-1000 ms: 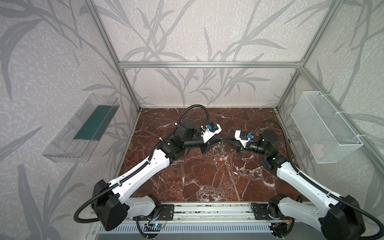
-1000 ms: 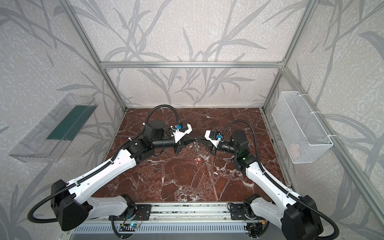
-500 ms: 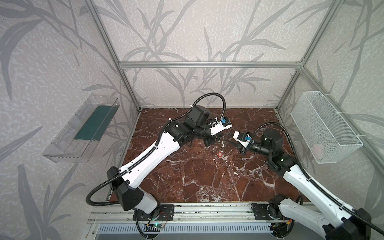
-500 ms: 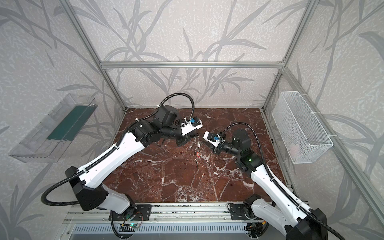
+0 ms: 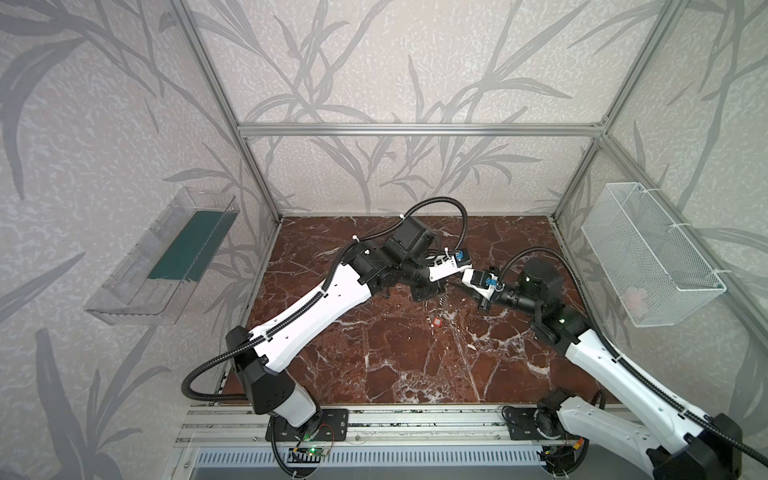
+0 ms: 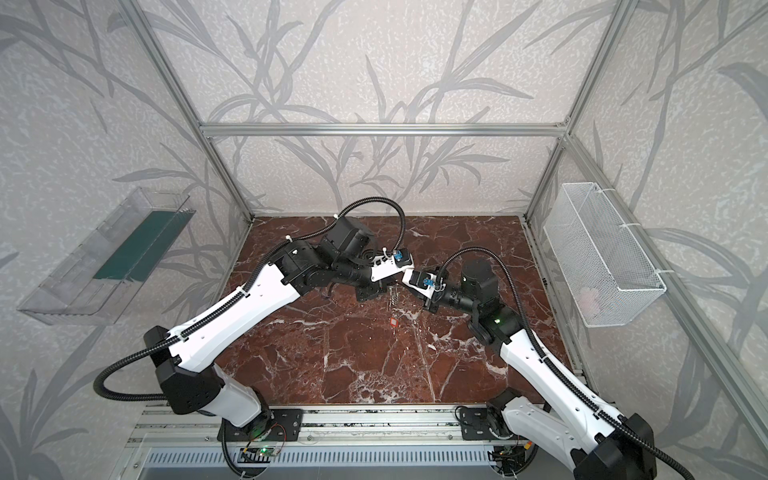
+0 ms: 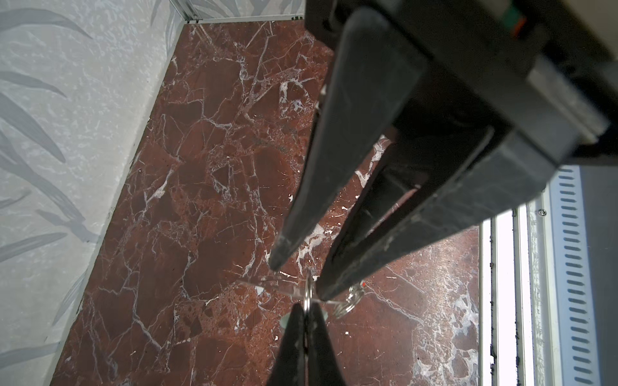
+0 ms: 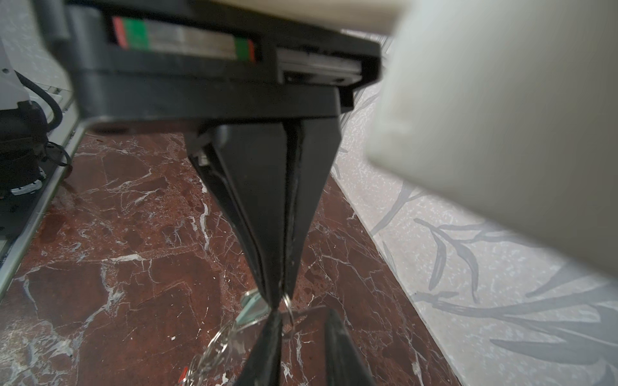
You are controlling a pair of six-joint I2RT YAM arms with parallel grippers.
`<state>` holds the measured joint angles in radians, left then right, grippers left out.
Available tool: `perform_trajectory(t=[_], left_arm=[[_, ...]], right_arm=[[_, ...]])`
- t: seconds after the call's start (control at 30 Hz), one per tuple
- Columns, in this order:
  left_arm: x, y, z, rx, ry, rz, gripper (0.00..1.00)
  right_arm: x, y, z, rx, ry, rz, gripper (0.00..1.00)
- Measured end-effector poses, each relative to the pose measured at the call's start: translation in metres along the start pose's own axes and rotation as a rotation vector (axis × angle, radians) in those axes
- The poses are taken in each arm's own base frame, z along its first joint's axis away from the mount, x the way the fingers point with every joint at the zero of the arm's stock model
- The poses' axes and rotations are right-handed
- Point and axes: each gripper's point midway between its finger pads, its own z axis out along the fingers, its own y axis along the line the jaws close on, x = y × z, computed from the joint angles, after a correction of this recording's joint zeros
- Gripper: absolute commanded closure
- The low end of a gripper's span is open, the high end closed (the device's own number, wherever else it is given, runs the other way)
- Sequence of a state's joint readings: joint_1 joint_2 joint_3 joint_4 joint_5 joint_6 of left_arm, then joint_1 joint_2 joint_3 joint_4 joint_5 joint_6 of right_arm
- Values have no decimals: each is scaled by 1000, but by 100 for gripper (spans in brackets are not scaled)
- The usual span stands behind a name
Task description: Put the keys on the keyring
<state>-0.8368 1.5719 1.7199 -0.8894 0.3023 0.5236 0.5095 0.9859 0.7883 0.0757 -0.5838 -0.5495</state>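
My left gripper point(image 7: 306, 305) is shut on a small silver split ring point(image 7: 309, 290), held in the air over the marble floor. The keyring point(image 8: 249, 304), a thin pale flat plate, hangs at that ring and shows only in part. A short chain of rings point(image 5: 444, 301) dangles below, ending in one key's red tag point(image 5: 437, 321); the key blade itself is too small to make out. My right gripper point(image 8: 302, 312) meets the left one tip to tip, its jaws apart, with one fingertip point(image 7: 279, 260) on each side of the ring.
In both top views the two wrists nearly touch above the middle of the floor point(image 5: 395, 357). A clear wall tray point(image 5: 166, 257) hangs on the left and a white wire basket point(image 5: 648, 253) on the right. The aluminium base rail point(image 5: 395, 419) runs along the front.
The left arm has reared up at the elbow and its wrist has swung right and back. The grippers stay tip to tip, and the chain still hangs beneath them.
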Motion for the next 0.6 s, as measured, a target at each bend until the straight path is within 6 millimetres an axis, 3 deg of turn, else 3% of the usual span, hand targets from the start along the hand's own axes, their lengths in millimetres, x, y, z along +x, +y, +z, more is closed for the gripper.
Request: perform_trajectory(t=[0.23, 0.37, 0.6], left_arm=[[-1, 1, 0, -6, -4, -1, 100], [0, 1, 0, -7, -6, 0, 100], [1, -2, -2, -6, -18, 9, 100]], right_arm=[[0, -1, 4, -3, -7, 3, 85], [1, 0, 5, -6, -5, 3, 80], [0, 2, 5, -21, -12, -4, 81]])
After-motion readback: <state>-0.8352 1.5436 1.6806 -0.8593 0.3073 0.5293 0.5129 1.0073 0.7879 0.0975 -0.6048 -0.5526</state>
